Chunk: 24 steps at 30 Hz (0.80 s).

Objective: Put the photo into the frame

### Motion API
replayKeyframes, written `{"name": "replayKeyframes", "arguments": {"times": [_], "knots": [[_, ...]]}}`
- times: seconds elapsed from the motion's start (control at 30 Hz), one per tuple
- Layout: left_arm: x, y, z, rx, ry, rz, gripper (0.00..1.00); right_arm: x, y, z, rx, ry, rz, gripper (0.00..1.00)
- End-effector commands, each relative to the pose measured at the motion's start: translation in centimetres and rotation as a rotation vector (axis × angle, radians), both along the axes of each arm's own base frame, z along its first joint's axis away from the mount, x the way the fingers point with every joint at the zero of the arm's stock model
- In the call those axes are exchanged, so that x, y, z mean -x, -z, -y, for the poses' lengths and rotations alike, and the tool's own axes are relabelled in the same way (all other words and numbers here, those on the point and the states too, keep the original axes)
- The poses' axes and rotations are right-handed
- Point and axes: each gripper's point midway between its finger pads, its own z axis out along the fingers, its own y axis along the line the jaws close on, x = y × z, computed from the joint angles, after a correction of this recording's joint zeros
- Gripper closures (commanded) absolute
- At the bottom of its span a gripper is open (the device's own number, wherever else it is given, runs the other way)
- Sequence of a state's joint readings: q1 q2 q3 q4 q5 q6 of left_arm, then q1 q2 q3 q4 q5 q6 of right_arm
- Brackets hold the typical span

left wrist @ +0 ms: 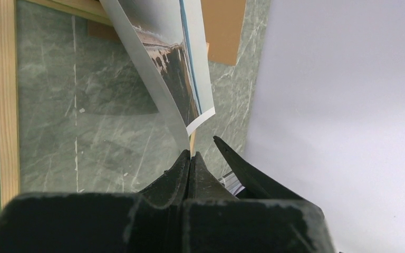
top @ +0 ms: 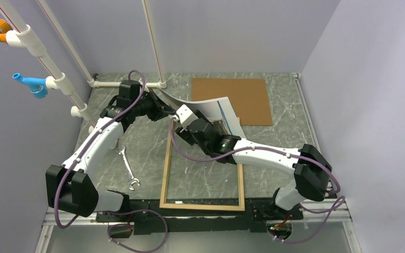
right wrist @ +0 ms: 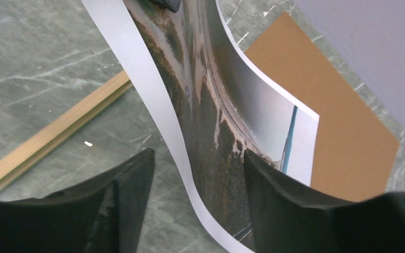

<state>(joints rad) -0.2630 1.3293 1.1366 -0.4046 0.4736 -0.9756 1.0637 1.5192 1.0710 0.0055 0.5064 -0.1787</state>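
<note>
The photo (top: 206, 105) hangs curled above the far end of the frame (top: 164, 174), its landscape side with the blue stripe toward the right arm. My left gripper (top: 167, 112) is shut on the photo's edge (left wrist: 174, 68), fingertips (left wrist: 184, 163) pressed together on the sheet. My right gripper (right wrist: 198, 163) is open, and the photo's lower white margin (right wrist: 179, 158) passes between its two fingers without being pinched. The tan wooden frame (left wrist: 5, 105) lies flat on the table, wood face up, with the pane inside it. One frame rail (right wrist: 58, 132) shows below the right gripper.
A plain brown backing board (top: 242, 97) lies flat at the back right, partly under the photo. A silver wrench (top: 129, 169) rests left of the frame. White pipes (top: 58, 79) stand at the back left, and grey walls close in the table.
</note>
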Motion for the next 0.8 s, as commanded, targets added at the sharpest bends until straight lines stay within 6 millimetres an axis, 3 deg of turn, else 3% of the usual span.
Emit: {"name": "replayKeyframes", "arguments": {"times": [0.0,0.07,0.23,0.37,0.47,0.6,0.7,0.77], "knots": [[0.3,-2.3,0.4,0.045,0.014,0.062,1.0,-1.0,-2.6,-1.1,-0.055,0.018,0.057,0.43],[0.4,-2.5,0.4,0.05,0.015,0.074,1.0,-1.1,-2.2,-1.2,-0.043,0.02,0.053,0.53],[0.5,-2.4,0.3,0.05,0.014,0.074,1.0,-1.1,-1.7,-1.3,-0.039,0.024,0.042,0.63],[0.6,-2.6,0.3,0.046,0.019,0.09,0.9,-1.0,-1.8,-1.5,-0.04,0.014,0.037,0.77],[0.6,-3.0,0.1,0.043,0.015,0.114,0.74,-1.0,-2.1,-1.4,-0.046,0.016,0.037,0.88],[0.6,-3.6,-0.2,0.04,0.001,0.143,0.38,-1.0,-2.5,-1.2,-0.05,0.029,0.035,1.0],[0.7,-4.1,-0.3,0.033,-0.006,0.166,0.19,-1.1,-3.0,-1.1,-0.052,0.035,0.037,1.0],[0.7,-4.7,-0.4,0.031,-0.003,0.195,0.12,-1.0,-3.3,-1.0,-0.048,0.035,0.033,1.0]]}}
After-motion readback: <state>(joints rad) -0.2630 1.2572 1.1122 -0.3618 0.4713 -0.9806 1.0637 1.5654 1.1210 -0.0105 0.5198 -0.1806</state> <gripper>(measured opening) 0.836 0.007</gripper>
